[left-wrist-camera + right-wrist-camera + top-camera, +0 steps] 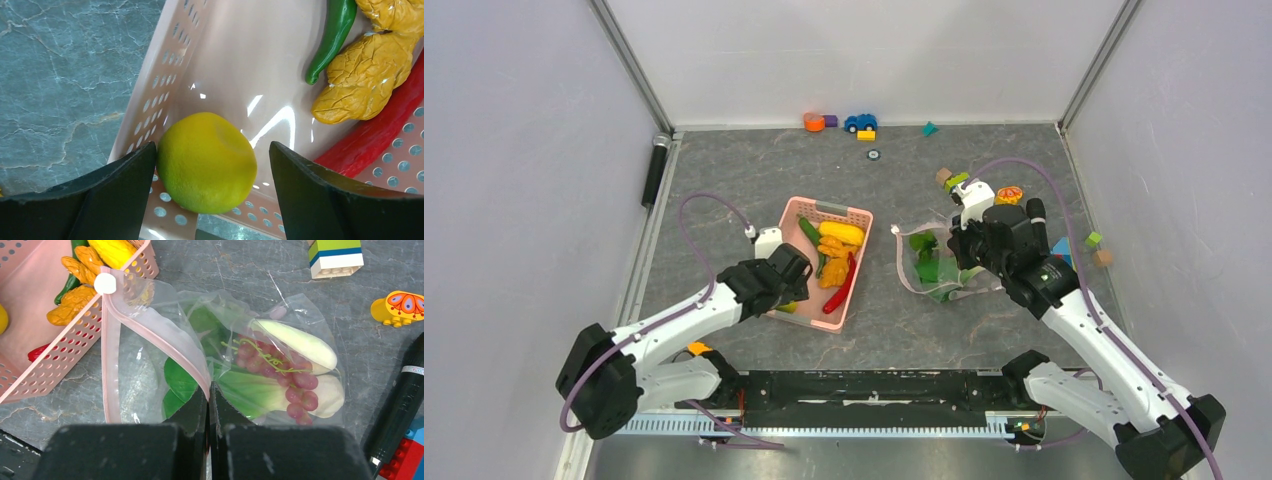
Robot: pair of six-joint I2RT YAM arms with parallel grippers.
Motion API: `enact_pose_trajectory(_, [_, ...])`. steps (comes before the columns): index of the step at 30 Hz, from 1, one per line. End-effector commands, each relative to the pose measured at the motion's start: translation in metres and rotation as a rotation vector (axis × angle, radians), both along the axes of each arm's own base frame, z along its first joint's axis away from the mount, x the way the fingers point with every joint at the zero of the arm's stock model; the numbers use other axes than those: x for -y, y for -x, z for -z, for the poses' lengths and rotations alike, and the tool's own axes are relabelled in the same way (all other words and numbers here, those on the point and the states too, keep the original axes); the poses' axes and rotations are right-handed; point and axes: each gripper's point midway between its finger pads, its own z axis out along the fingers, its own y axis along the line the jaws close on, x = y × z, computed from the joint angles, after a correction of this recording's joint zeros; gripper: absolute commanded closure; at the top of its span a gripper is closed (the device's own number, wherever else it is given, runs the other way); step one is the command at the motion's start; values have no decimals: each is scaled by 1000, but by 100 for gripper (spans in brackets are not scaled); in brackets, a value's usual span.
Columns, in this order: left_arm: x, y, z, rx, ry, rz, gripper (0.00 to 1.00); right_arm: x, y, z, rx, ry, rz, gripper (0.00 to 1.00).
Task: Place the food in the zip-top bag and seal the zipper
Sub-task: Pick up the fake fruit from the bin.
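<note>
At basket's (165,75) near-left corner, mango (205,162) sits btwn left end effector's (212,146) fingers (120,190). Jaws are apart: one finger touching or nearly so, the other w/ a gap. Mango looks near-round, so no long axis to align; it's centred, straight ahead. Bag (145,350) lies on tabletop (250,270) just right of basket, mouth facing it, w/ right end effector (209,390) pinched shut on its zip edge. Left arm is nearer. Prob. next: close, lift, carry right.
</note>
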Motion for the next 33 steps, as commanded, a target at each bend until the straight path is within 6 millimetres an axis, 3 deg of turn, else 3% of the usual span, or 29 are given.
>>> enact_pose_trajectory(1, [9, -6, 6, 6, 44, -28, 12, 3, -9, -11, 48, 8, 25, 100])
enact_pose_trajectory(13, [29, -5, 24, -86, 58, 54, 15, 6, -11, -11, 53, 18, 45, 100])
enact_pose_trajectory(21, [41, 12, 29, -175, 106, 139, 18, 8, -10, -12, 57, 19, 55, 100])
enact_pose_trajectory(24, [41, 13, 25, -174, 108, 147, 26, 10, -10, -14, 62, 19, 61, 100])
enact_pose_trajectory(30, [44, 11, 12, -139, 135, 163, 57, 12, -10, -17, 70, 15, 72, 100])
enact_pose_trajectory(33, [43, 7, 3, -108, 142, 156, 63, 13, -9, -17, 72, 16, 76, 100])
